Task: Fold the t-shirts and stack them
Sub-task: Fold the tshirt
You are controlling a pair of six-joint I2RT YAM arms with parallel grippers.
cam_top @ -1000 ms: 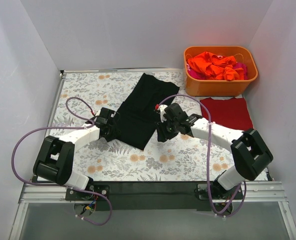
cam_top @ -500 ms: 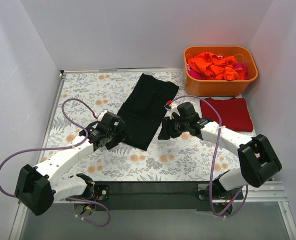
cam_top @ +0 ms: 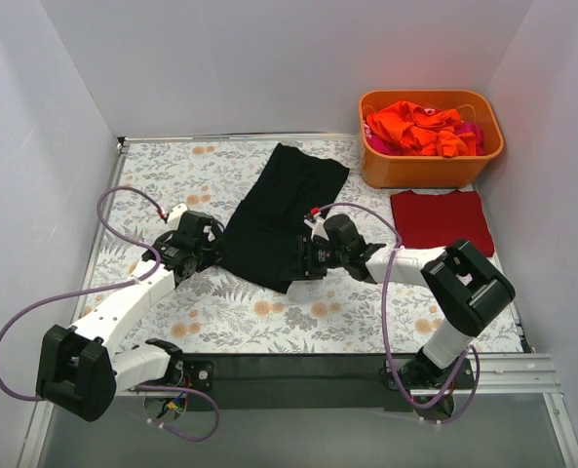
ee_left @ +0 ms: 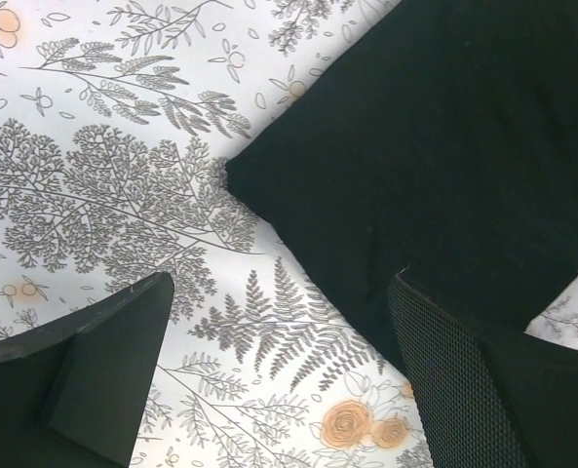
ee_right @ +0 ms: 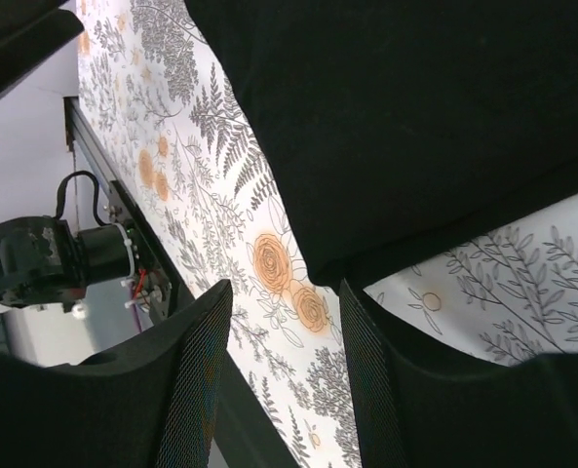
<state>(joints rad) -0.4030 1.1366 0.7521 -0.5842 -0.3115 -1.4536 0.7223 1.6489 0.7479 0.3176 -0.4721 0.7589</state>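
A black t-shirt [cam_top: 281,210] lies as a long folded strip, slanting across the floral tablecloth [cam_top: 167,175]. My left gripper [cam_top: 211,249] is open at its left edge. In the left wrist view the black shirt [ee_left: 435,146] fills the upper right, and the left gripper [ee_left: 279,361] has tablecloth and the shirt's edge between its fingers. My right gripper [cam_top: 306,261] is open at the shirt's near right corner. In the right wrist view that corner of the black shirt [ee_right: 396,127] ends just ahead of the right gripper [ee_right: 284,341]. A folded dark red t-shirt [cam_top: 443,219] lies flat to the right.
An orange plastic tub [cam_top: 430,171] stands at the back right, holding crumpled orange t-shirts [cam_top: 415,125] and a bit of pink one [cam_top: 474,132]. White walls enclose the table on three sides. Purple cables loop beside both arms.
My left gripper has opened, let go of the black shirt's left edge and drawn back a little. My right gripper has shifted left toward the shirt's near corner.
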